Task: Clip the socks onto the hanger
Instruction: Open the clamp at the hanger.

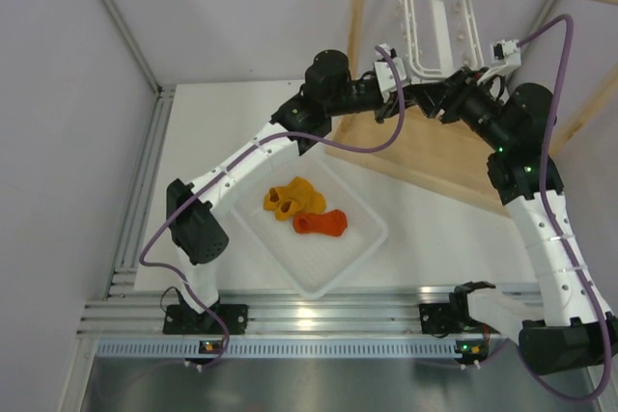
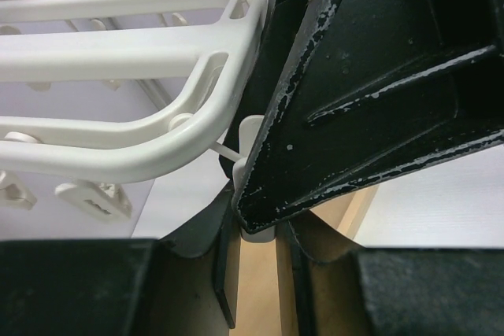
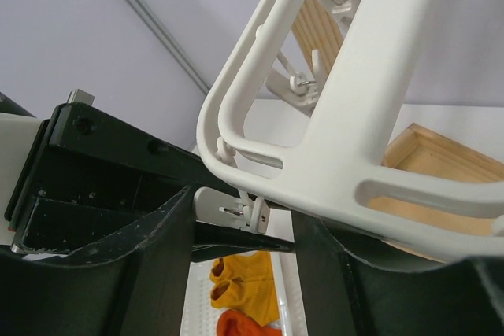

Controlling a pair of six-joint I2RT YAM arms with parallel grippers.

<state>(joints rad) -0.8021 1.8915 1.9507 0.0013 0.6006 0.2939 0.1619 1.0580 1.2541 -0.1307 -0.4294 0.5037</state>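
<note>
Left gripper (image 2: 256,251) looks pinched narrow on a clip (image 2: 250,143) at the corner of the hanger (image 2: 157,53). Right gripper (image 3: 244,235) sits wide and empty, crowded right against it. We'd worry the two bump, or the clip slips free. Only the right wrist and overhead views show the socks (image 1: 307,211), well below both grippers in the tray (image 1: 299,265), so nothing's ready to clip yet.

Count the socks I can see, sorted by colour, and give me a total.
Yellow socks: 2
Red-orange sock: 1
Total in view: 3
</note>
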